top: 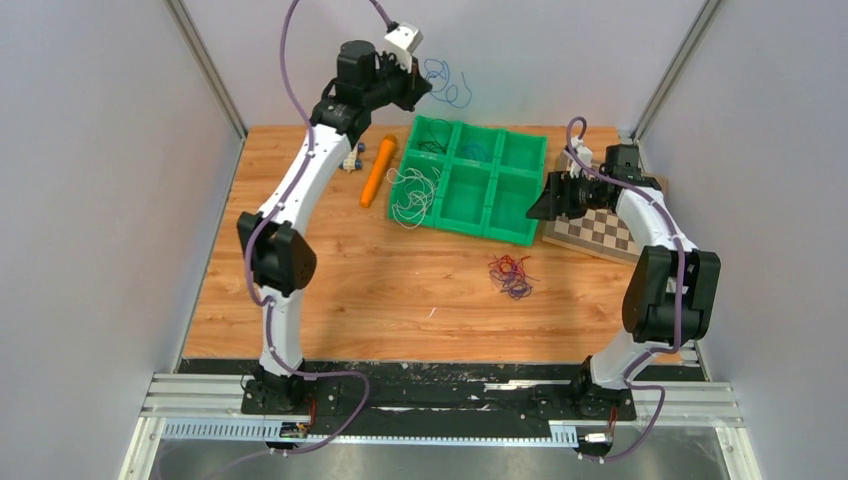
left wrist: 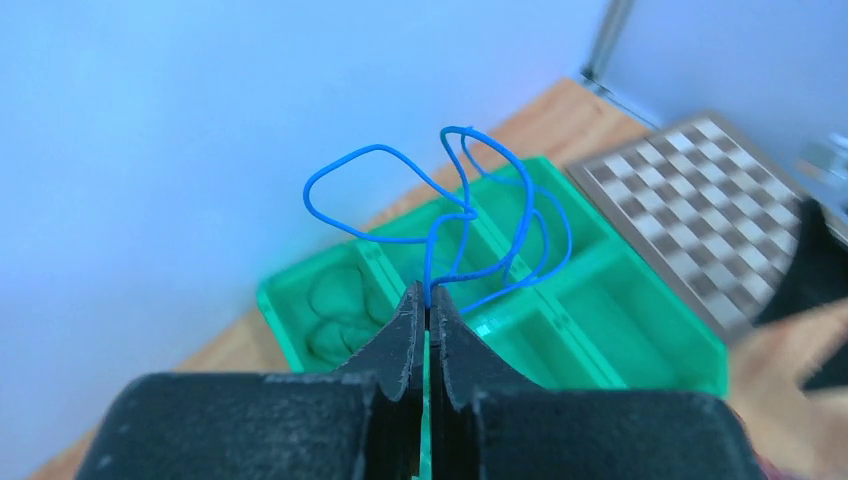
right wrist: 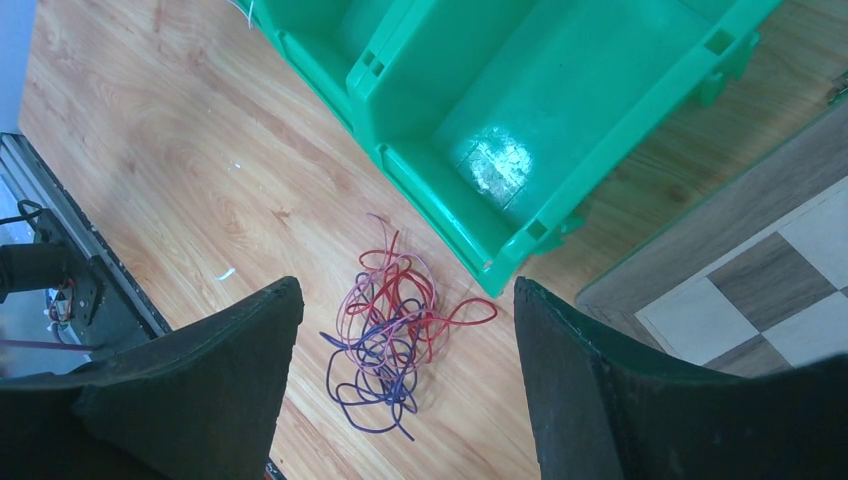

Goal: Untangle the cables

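Observation:
High above the table's far edge, my left gripper [top: 425,85] [left wrist: 429,300] is shut on a thin blue cable [top: 450,86] [left wrist: 378,148], whose curly loops stick up beyond the fingertips over the green bin [top: 480,228] [left wrist: 600,330]. A knotted clump of red, pink and purple cables [top: 511,275] [right wrist: 395,320] lies on the wooden table in front of the bin. My right gripper [top: 545,205] [right wrist: 408,290] hovers open at the bin's right edge, holding nothing. A white cable [top: 412,195] drapes over the bin's left side. Green curls [left wrist: 330,310] lie in one bin compartment.
The green bin [right wrist: 520,120] has several compartments and stands at the back middle. A chessboard [top: 600,232] [left wrist: 700,210] [right wrist: 760,290] lies to its right under the right arm. An orange carrot-shaped piece [top: 378,170] and a small white item [top: 350,160] lie left of the bin.

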`<state>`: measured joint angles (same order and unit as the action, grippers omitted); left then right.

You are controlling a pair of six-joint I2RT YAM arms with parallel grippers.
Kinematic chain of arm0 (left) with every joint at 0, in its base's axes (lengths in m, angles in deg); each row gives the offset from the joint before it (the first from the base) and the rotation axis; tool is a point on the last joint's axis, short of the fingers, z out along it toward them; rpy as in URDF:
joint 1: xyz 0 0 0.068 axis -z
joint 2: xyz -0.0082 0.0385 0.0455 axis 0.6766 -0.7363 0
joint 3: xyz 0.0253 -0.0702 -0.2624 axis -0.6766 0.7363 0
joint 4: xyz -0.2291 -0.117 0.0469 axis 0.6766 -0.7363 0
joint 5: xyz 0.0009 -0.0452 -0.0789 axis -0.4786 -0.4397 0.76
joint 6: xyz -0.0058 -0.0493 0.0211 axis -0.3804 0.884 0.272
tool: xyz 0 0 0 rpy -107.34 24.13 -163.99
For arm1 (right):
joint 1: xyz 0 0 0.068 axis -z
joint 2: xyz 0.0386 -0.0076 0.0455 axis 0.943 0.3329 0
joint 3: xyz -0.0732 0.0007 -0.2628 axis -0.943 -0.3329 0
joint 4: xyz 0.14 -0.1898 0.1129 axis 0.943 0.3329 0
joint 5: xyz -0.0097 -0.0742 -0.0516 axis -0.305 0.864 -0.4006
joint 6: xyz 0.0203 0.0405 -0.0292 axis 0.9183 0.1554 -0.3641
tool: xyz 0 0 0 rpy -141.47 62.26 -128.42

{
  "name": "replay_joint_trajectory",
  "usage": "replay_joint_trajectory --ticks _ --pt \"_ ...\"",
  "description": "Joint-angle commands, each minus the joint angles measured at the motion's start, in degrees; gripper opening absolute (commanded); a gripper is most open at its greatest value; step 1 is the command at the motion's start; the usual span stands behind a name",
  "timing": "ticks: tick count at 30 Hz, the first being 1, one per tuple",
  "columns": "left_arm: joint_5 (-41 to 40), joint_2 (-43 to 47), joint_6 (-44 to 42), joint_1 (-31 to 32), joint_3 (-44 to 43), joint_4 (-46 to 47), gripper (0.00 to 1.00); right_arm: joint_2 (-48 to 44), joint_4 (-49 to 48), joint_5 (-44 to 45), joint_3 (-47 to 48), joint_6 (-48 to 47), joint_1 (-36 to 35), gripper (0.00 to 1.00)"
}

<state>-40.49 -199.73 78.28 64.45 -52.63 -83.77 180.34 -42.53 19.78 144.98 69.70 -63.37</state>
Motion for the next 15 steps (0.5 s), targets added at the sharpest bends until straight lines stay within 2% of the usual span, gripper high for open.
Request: replay_joint_trajectory --ticks 1,6,10,15 --pt "-7.2 -13.2 1.4 1.1 -10.2 6.3 0.0 -0.7 0.0 -0.2 1.7 -0.5 -0.3 0.76" --pt "-9.8 -20.9 -3.5 3.4 -11.7 21.2 0.0 -1.5 0.1 1.3 0.3 -1.5 -0.1 0.76" --pt "-13.7 -26.9 -8.7 5.7 -14.9 24.8 0.0 -0.5 -0.1 0.7 0.0 -0.3 -0.1 0.76" --pt "-17.9 -31.8 -21.1 8.6 -15.0 27.0 0.0 1.8 -0.4 -0.1 2.3 0.9 -0.1 0.76"
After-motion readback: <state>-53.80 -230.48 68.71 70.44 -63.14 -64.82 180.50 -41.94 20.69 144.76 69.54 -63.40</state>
